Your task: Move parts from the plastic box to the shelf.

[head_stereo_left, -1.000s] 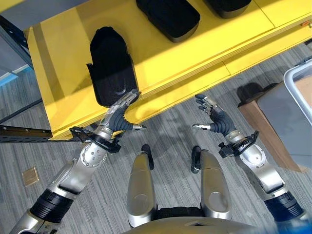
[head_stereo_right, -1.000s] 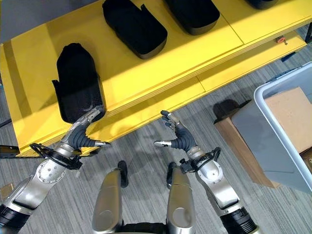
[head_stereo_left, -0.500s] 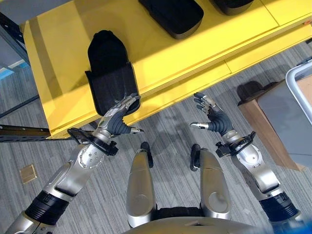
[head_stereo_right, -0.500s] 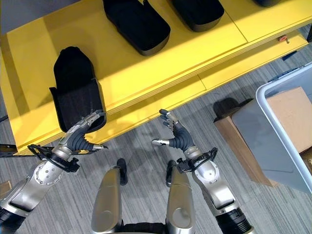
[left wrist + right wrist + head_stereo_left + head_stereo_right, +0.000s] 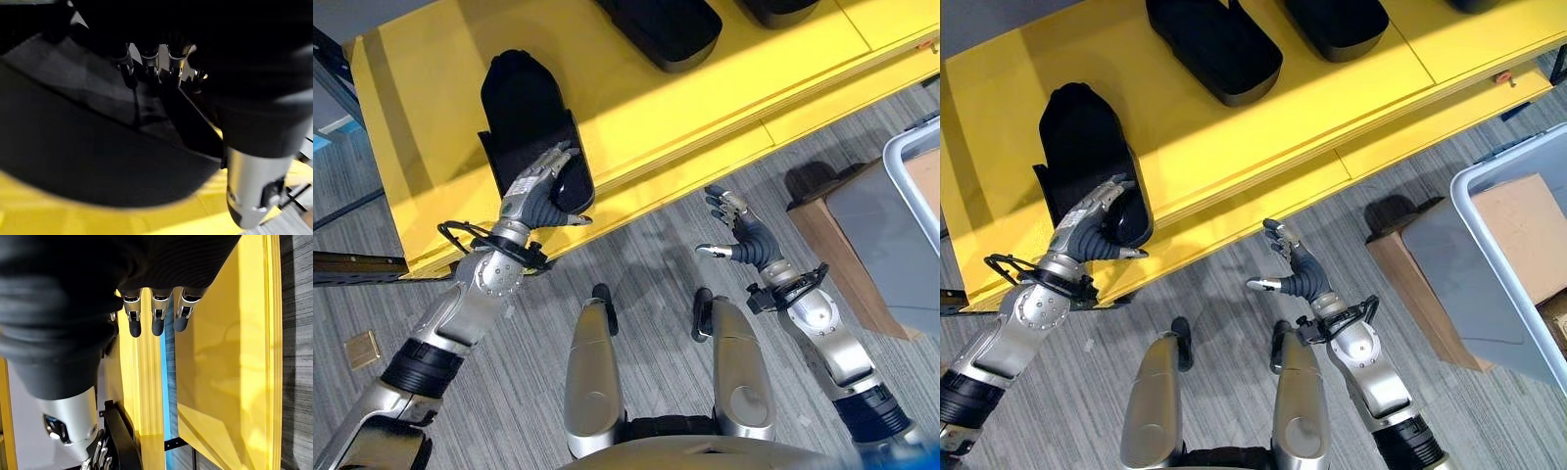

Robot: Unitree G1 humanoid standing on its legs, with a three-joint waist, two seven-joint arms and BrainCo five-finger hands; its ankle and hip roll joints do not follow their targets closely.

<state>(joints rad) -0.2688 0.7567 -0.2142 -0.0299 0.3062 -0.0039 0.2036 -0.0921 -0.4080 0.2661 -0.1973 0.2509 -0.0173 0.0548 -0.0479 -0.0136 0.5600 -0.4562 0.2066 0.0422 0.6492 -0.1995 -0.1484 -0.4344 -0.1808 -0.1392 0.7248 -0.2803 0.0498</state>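
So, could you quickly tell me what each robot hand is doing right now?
Left robot hand: open, fingers resting on the black part on the yellow shelf.
Right robot hand: open, holding nothing, above the floor.

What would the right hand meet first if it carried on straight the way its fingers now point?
Probably the front edge of the yellow shelf. The right hand hangs open over the floor, empty, fingers aimed at that edge with nothing between. Depth is unclear, so it might pass below the shelf instead.
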